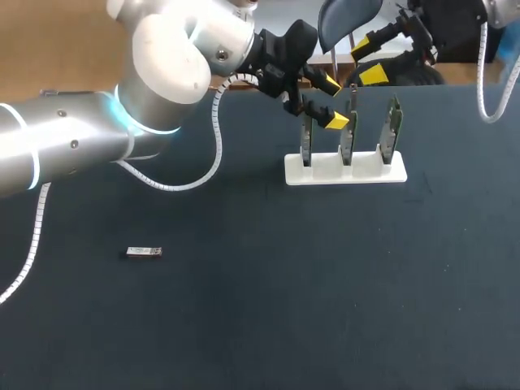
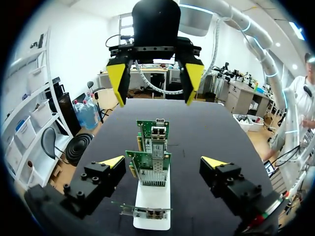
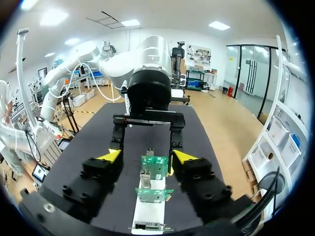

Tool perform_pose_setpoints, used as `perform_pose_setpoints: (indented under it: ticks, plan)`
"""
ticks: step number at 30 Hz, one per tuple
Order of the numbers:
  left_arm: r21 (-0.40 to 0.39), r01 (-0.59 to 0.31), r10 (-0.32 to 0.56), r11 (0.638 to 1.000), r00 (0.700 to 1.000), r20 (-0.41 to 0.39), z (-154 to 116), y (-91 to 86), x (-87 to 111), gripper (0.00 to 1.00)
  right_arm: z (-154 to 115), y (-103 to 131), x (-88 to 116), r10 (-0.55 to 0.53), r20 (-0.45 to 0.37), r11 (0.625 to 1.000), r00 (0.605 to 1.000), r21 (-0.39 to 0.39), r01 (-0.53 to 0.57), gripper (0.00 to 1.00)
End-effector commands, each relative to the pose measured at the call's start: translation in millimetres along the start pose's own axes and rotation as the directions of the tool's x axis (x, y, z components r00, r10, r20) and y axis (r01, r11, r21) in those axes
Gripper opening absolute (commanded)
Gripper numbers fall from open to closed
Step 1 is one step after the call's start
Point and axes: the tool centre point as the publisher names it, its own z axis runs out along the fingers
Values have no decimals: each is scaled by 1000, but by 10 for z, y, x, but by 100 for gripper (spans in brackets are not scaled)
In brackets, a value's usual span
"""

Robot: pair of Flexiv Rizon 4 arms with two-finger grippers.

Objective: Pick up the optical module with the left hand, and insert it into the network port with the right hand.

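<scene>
Start at the near part of the dark, matte table [image 1: 325, 309]. The optical module [image 1: 144, 253] lies flat there as a small, slim metal bar. It sits at about 8 o'clock from the holder, well apart from it and from both grippers. Nothing touches it.

Further out is the holder [image 1: 345, 169], a white, smooth rectangular block with slots along its length. It carries three network cards [image 1: 348, 134] standing upright in a row. Each is a thin green circuit board, and the boards carry silver metal port cages [image 2: 157, 142].

The left arm [image 1: 65, 150] has a brushed silver tube and a glossy white joint, with a white coiled cable [image 1: 215, 154] hanging beside it. It comes in from 9 o'clock. The left gripper [image 1: 331, 101] hangs over the 9 o'clock end of the card row. In its wrist view its fingers [image 2: 113, 161] are spread wide on either side of the cards and hold nothing.

The right gripper [image 1: 372, 57] hangs beyond the holder at about 1 o'clock. It faces the left gripper across the cards. Its black fingers [image 3: 109, 155] with yellow wedge tips are also spread wide and hold nothing.
</scene>
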Motion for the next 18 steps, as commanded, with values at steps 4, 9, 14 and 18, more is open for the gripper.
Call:
perform_pose_setpoints:
  ticks: [4, 9, 14, 18]
  plan:
    - [2, 0, 0, 1000, 1000, -4, 0, 10, -8, 100, 56, 4, -63, -9, -9, 1000, 1000, 19, 10, 0]
    - [2, 0, 0, 1000, 1000, -4, 0, 10, -8, 100, 92, -33, -51, -8, -16, 1000, 1000, 21, 9, 0]
    - [2, 0, 0, 1000, 1000, -4, 0, 10, -8, 100, 110, -44, -42, -9, -22, 1000, 1000, 18, 9, 0]
    - [2, 0, 0, 1000, 1000, -4, 0, 10, -8, 100, 129, -55, -9, -1, -23, 1000, 1000, 13, 1, 0]
